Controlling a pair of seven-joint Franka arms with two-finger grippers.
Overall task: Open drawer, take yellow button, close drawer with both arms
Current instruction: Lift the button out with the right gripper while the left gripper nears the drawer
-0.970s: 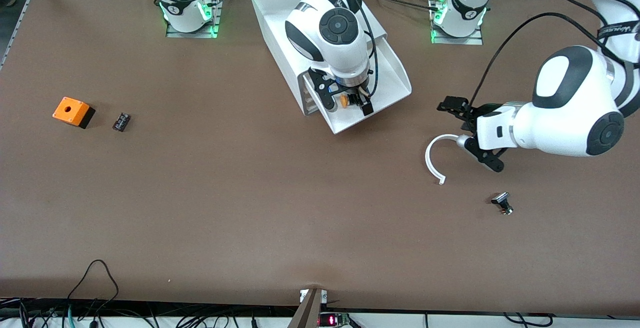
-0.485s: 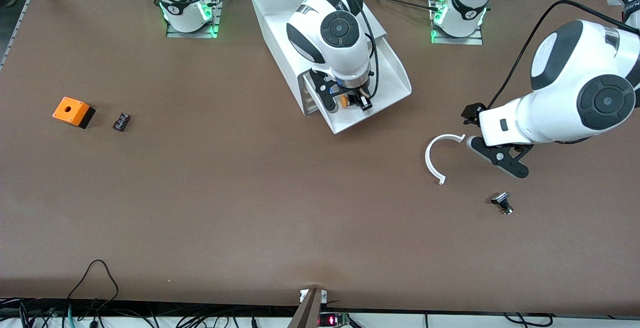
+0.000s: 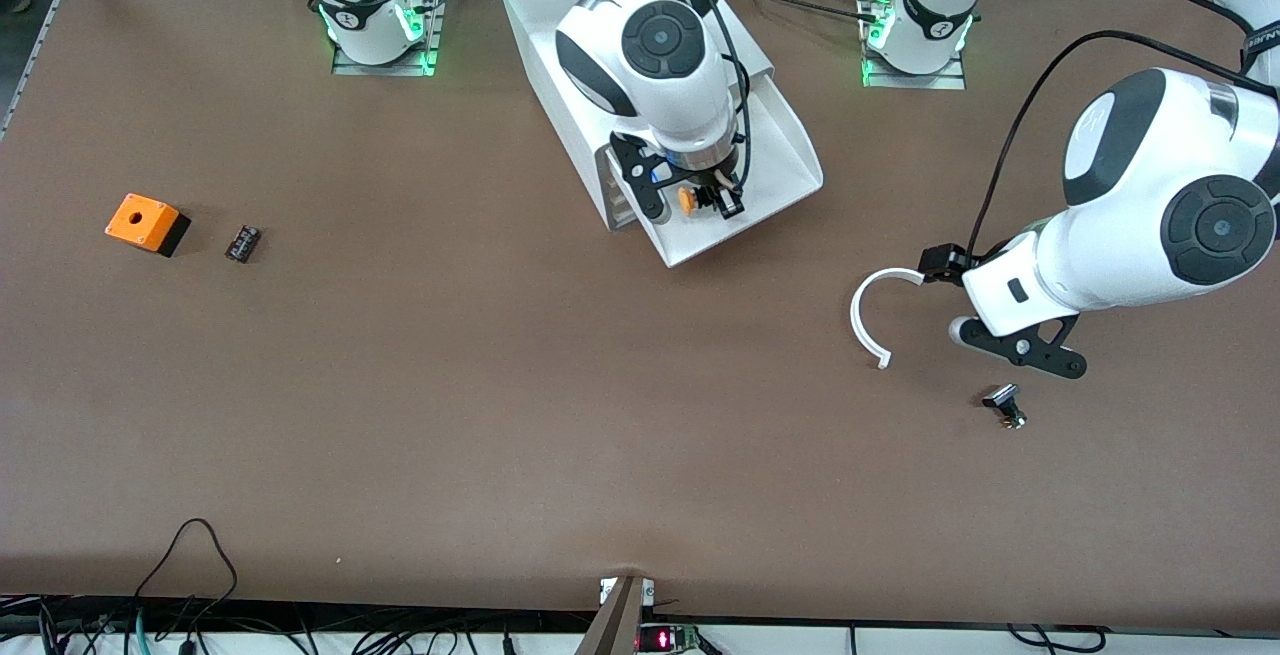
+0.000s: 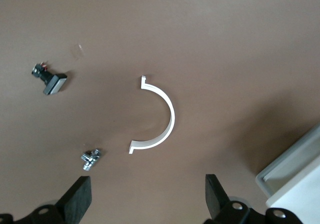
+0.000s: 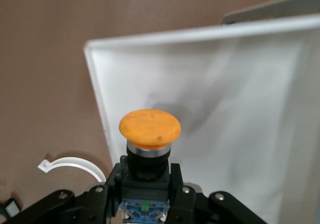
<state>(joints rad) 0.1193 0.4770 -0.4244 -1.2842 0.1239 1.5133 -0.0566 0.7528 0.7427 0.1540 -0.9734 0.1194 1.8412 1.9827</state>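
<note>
Right wrist view: button, orange cap outward, dark body clamped between the right gripper fingers, held over the open drawer. Its long axis runs from the body out through the cap, sideways, across the direction the fingers point. Risk: grip sits low on the body, so a bump on the drawer wall could tilt or drop it back in. Left gripper spread wide, empty, over the table above a white arc, beside two small parts. Drawer not yet closed.
</note>
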